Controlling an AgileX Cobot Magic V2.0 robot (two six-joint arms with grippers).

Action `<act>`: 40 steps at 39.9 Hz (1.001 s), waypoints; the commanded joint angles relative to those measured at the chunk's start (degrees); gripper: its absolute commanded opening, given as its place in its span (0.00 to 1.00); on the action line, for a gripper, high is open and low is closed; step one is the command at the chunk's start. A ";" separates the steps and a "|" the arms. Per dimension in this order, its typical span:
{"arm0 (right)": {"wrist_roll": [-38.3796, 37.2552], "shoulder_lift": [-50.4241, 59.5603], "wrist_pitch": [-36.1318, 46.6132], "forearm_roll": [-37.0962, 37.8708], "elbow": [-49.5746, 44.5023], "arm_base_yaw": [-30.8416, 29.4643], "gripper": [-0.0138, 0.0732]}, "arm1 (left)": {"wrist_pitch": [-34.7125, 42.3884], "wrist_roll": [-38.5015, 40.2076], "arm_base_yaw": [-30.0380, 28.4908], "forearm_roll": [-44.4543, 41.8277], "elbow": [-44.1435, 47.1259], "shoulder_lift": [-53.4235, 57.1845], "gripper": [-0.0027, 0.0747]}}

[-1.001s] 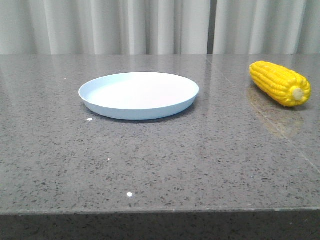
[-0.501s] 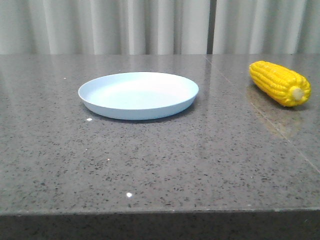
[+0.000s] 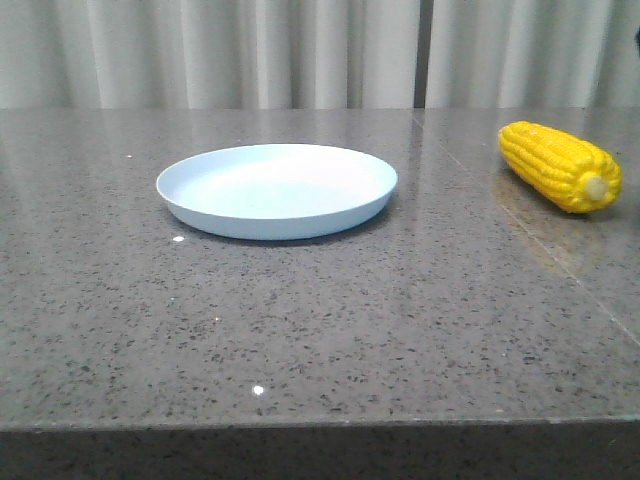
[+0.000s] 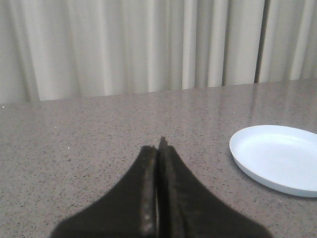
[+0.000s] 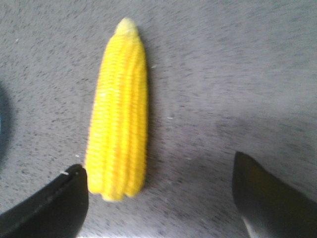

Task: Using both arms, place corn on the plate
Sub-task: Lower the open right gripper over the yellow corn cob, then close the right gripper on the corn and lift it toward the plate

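Corn between spread right hand only in wrist view.

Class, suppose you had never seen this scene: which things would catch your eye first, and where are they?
The bright yellow corn lies on the grey stone table at far right, its pale stub toward the camera. The pale blue plate sits empty left of centre. In the wrist views, the right gripper gapes over the corn; the left gripper is shut.

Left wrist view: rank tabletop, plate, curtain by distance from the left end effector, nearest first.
1. Tabletop: grey speckled stone, directly beneath and ahead of the shut left end effector.
2. Plate: pale blue, on the tabletop, off to one side ahead.
3. Curtain: pale folds behind the table's far edge.
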State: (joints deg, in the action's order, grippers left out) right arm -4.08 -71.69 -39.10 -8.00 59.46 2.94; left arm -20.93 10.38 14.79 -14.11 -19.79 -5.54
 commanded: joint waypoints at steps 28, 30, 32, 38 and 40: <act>0.26 -21.47 0.56 -1.62 13.50 4.06 0.46 | 4.50 0.57 -0.07 -0.28 -1.51 -0.54 0.01; 0.26 -21.40 0.56 -1.62 13.50 4.06 0.36 | 4.50 0.57 -0.07 -0.28 -1.51 -0.54 0.01; 0.26 -20.98 0.56 -1.62 13.50 4.06 0.27 | 4.50 0.57 -0.07 -0.28 -1.51 -0.54 0.01; 0.20 -17.27 -0.93 -1.57 13.88 4.12 0.23 | 4.50 0.57 -0.07 -0.28 -1.51 -0.54 0.01; -0.81 -16.15 -2.72 -1.48 15.22 4.59 0.23 | 4.50 0.57 -0.07 -0.28 -1.51 -0.54 0.01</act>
State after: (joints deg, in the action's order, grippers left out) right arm -4.17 -92.86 -41.99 -9.04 71.37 7.03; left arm -20.93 10.38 14.79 -14.11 -19.79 -5.54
